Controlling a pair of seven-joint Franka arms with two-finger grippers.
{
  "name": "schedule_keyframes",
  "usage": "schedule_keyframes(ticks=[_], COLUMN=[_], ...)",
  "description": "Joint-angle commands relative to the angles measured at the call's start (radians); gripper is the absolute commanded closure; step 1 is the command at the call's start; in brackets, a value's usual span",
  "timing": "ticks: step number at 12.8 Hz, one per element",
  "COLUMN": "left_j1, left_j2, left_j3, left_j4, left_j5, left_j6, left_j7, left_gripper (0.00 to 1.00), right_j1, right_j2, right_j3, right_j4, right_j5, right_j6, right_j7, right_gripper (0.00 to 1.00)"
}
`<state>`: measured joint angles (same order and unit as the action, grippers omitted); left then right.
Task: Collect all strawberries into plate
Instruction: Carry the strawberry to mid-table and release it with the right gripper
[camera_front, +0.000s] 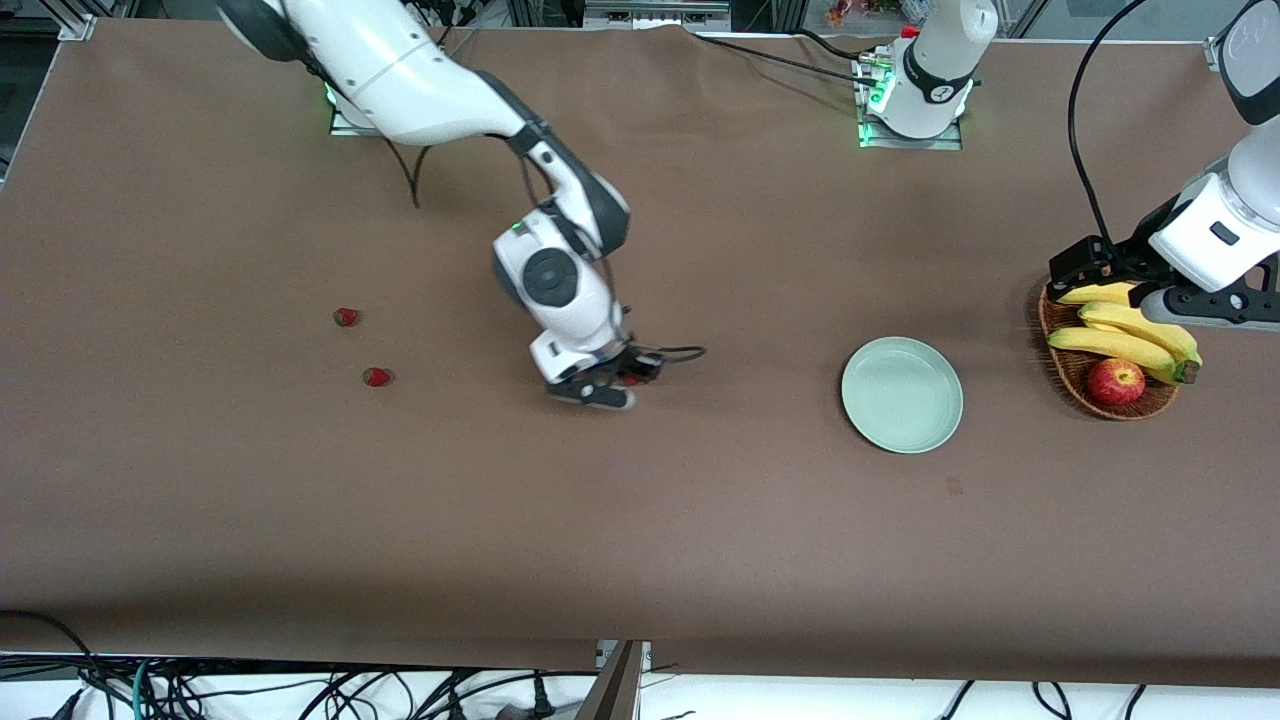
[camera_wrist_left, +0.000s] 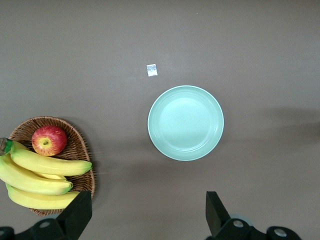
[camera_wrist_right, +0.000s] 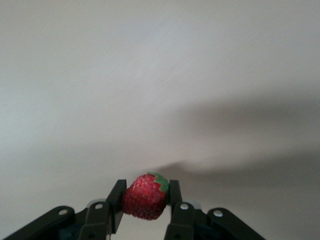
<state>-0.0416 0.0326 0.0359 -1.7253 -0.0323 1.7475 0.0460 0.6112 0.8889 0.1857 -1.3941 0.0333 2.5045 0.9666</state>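
Jaws first: your right gripper (camera_wrist_right: 145, 202) is clamping a strawberry (camera_wrist_right: 145, 196) between its fingers, hovering low over the bare table (camera_front: 640, 540) mid-span. Your left gripper (camera_wrist_left: 145, 212) is waiting with jaws spread wide and nothing between them, up over the wicker basket (camera_front: 1065, 365) of bananas (camera_front: 1125, 335) and an apple (camera_front: 1116, 381).

The plate (camera_front: 902, 394) is lying toward the left arm's end from the loaded jaws, well apart, nothing in it yet. That direction is what your carry is turning on, I'd say; the left gripper is nearer the plate.

Two loose strawberries (camera_front: 346, 317) (camera_front: 377, 377) are sitting toward the right arm's end from the loaded jaws.

In the front view the held berry is mostly hiding under the fingers; only the right wrist view is showing it properly.
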Motion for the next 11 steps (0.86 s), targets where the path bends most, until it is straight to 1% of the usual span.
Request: schedule_keyframes(ticks=[1,3,4,5,6,7,9,11], left_j1=[-0.008,-0.008,-0.008,-0.008,-0.008,-0.008,-0.008,-0.015], left_j2=[-0.023,-0.023,-0.023,-0.023,-0.023,-0.023,-0.023,-0.016], left_j3=[0.001,0.001,0.001,0.001,0.001,0.001,0.001,0.002], left_j4=[-0.014,-0.014,-0.014,-0.014,-0.014,-0.014,-0.013,0.009], left_j5=[0.008,0.008,0.008,0.008,0.008,0.008,0.008,0.002], left_j6=[-0.008,-0.008,-0.008,-0.008,-0.008,-0.008,-0.023,-0.042], left_j7=[-0.009,-0.009,-0.009,-0.009,-0.009,-0.009,-0.011,-0.012], left_gripper=[0.00,0.00,0.00,0.00,0.00,0.00,0.00,0.00], right_j1=[0.088,0.136,0.151,0.160,0.162,0.162,0.144,0.081], right_j2=[0.142,0.197,0.205,0.203,0.200,0.196,0.161,0.112], right_j3=[-0.011,-0.012,-0.015,-0.023,-0.029,-0.037,-0.058,-0.054], right_j4=[0.203,0.277,0.283,0.282,0.282,0.282,0.282,0.282], right_j5=[-0.004,-0.004,-0.004,-0.004,-0.007,-0.027,-0.032,-0.030], right_j6=[0.068,0.085,0.086,0.089,0.089,0.089,0.079,0.016], right_j7=[0.082,0.157,0.178,0.182,0.181,0.179,0.159,0.146], right_gripper=[0.92,0.91,0.85,0.62,0.06,0.00,0.00,0.00])
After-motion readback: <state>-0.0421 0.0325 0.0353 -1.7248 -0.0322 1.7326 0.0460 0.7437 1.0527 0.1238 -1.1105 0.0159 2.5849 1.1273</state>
